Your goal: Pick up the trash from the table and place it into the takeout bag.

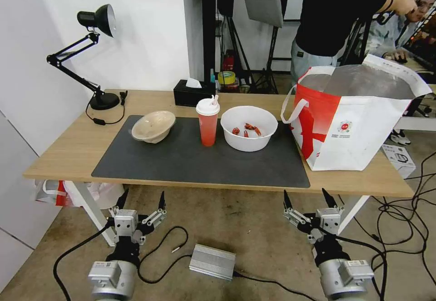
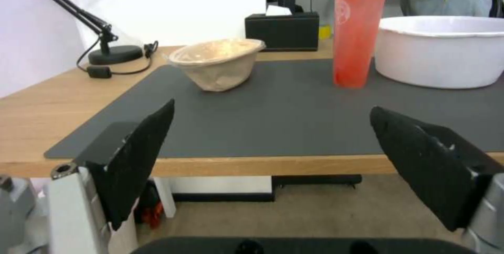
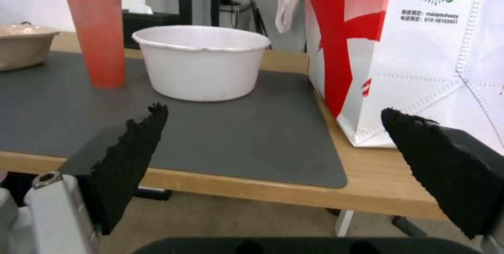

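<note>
so here's my view: both my claws are hanging low in front of the table (image 1: pixel 68 149), short of its near edge and over the floor. my left gripper (image 1: pixel 141 199) has its fingers spread wide apart with nothing between them, and my right gripper (image 1: pixel 310 197) is the same, spread wide and holding nothing. on the table there's a dark grey mat (image 1: pixel 190 162) and all three bits of trash sit along its far side. the beige pulp bowl (image 1: pixel 153 126) is on the left part of the mat, tilted a bit rather than sitting flat. the red drink cup (image 1: pixel 208 126) with its white lid stands upright around the middle, and just beside it on the right is the white round bowl (image 1: pixel 249 128) with some red food scraps in the bottom. the cup and white bowl are close but i can't tell if they're touching. the takeout bag (image 1: pixel 354 124) stands upright on the right end of the table, right off the mat's right edge, mouth open with the silvery lining showing and a white loop handle hanging toward the white bowl. from my left wrist cam the pulp bowl is ahead past my fingers (image 2: pixel 139 155). behind the trash there's a black tissue box (image 1: pixel 193 93), and a black desk lamp (image 1: pixel 91 56) on the far left corner. a silver box (image 1: pixel 212 262) with cables lies on the floor between my arms.
</note>
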Robot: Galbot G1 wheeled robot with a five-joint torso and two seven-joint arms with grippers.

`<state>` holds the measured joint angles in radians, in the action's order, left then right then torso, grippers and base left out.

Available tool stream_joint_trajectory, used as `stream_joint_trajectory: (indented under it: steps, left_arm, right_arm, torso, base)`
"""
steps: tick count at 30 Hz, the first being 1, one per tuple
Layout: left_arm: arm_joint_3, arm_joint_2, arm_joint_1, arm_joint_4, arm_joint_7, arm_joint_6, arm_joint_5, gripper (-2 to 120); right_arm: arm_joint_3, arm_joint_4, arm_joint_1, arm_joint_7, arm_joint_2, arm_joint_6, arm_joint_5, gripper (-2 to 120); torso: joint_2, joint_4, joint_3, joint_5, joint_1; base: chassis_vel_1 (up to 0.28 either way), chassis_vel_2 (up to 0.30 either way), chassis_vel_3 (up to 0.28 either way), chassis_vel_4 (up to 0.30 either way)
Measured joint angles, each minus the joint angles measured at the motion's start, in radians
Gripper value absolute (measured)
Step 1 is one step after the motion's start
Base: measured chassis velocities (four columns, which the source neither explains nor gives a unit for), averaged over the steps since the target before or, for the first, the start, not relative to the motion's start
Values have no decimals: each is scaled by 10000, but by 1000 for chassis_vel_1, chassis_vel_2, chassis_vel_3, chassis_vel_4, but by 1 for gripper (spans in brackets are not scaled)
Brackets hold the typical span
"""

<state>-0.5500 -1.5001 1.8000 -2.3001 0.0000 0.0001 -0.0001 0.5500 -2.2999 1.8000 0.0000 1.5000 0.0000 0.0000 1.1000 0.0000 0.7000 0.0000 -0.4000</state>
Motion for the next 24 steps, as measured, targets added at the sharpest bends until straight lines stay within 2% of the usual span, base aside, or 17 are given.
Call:
stream_joint_trajectory:
  steps: [15,18,20,22,24]
  left_arm:
    - [32,15,7,0,-81,0,0,100]
    - [186,101,54,1,-427,0,-27,100]
    - [404,218,118,5,-922,6,-71,100]
    - [787,424,237,15,-1815,31,-150,100]
    - [855,462,258,17,-1971,35,-163,100]
  right_arm:
    - [-6,0,0,2,-14,-10,1,100]
    - [-97,-16,-4,106,-177,-172,124,100]
    - [-330,-106,-38,361,-565,-581,433,100]
    - [-851,-313,-122,978,-1446,-1528,1150,100]
    - [-946,-352,-139,1090,-1600,-1696,1281,100]
  torso:
    - [0,-1,0,0,0]
    - [-1,-1,0,1,0]
    - [0,-1,0,0,1]
    - [0,0,0,1,0]
    - [0,0,0,0,0]
  base:
    - [0,0,0,0]
    - [0,0,0,0]
    - [0,0,0,0]
    - [0,0,0,0]
    - [0,0,0,0]
